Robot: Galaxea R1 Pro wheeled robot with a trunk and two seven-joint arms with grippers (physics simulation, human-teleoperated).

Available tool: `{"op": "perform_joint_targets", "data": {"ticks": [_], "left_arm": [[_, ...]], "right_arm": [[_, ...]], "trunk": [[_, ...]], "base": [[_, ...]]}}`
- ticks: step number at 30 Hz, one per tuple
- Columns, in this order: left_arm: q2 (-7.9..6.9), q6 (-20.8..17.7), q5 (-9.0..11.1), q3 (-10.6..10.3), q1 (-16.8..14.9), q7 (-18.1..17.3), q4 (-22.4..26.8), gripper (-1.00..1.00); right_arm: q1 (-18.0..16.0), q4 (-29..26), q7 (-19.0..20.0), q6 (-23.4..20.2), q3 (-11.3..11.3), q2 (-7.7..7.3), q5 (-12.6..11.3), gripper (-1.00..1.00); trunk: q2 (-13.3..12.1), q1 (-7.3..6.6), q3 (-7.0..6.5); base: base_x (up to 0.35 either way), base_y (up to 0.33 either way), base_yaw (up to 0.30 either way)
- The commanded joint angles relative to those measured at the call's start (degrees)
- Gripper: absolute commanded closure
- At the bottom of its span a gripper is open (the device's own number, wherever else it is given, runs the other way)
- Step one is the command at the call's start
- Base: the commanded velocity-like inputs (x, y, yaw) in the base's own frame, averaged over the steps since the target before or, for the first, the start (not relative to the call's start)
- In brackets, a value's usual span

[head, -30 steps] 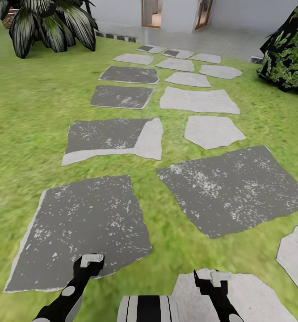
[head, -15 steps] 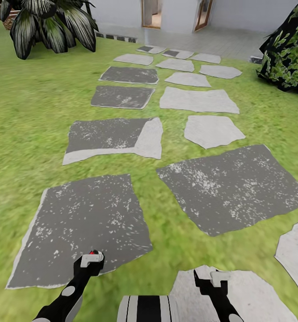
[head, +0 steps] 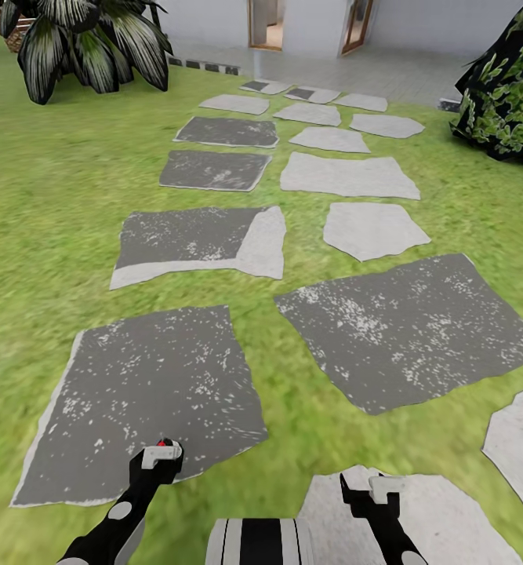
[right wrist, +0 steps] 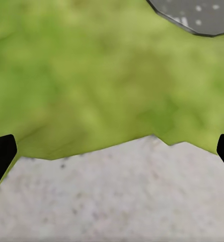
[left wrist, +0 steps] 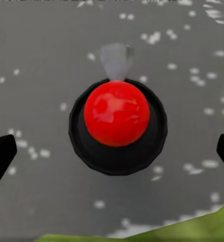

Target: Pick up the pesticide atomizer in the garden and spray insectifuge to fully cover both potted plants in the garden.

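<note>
The potted plants are out of view. I stand on the garden lawn (head: 49, 235) among grey stepping stones (head: 406, 329). My left gripper (head: 161, 455) hangs low over a dark speckled stone (head: 143, 400), with its fingers (left wrist: 1, 156) spread wide and open. The red-topped black pesticide atomizer sits between them in the left wrist view, and a small red spot tops that gripper in the head view. Over a pale stone (right wrist: 117, 196) and grass, my right gripper (head: 379, 488) is open and holds nothing.
Stepping stones lead ahead to a paved strip and a building with two doorways (head: 267, 23). A broad-leaved dark plant (head: 88, 47) stands at the far left. A dark leafy bush (head: 504, 94) fills the far right. Open lawn lies to the left.
A red spot has appeared on top of my left gripper since a second ago. The whole view has shifted very slightly; both arms hold their places.
</note>
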State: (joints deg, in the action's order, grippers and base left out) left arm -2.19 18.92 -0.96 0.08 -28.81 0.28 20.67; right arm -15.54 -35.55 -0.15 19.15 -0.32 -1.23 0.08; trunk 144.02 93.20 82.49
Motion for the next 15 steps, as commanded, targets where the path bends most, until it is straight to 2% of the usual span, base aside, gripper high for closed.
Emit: {"op": "perform_joint_targets", "data": {"ticks": [1, 8, 15], "left_arm": [[0.00, 0.18, -0.10, 0.01, -0.02, 0.02, -0.04, -1.00], [0.03, 0.16, 0.00, 0.01, -0.02, 0.05, -0.02, -1.00], [0.08, 0.15, 0.12, 0.01, -0.02, 0.05, 0.01, -1.00]], "right_arm": [[-0.02, 0.04, -0.02, 0.16, -0.03, 0.00, 0.01, -1.00], [-0.02, 0.09, -0.01, 0.15, -0.03, 0.00, 0.01, -1.00], [-0.02, 0.13, -0.03, 0.18, -0.03, 0.00, 0.01, -1.00]], "trunk": [[0.01, -0.01, 0.03], [0.01, -0.01, 0.03], [0.01, -0.01, 0.03]], "base": [[0.000, 0.000, 0.000], [0.001, 0.000, 0.000], [0.108, 0.000, 0.000]]}}
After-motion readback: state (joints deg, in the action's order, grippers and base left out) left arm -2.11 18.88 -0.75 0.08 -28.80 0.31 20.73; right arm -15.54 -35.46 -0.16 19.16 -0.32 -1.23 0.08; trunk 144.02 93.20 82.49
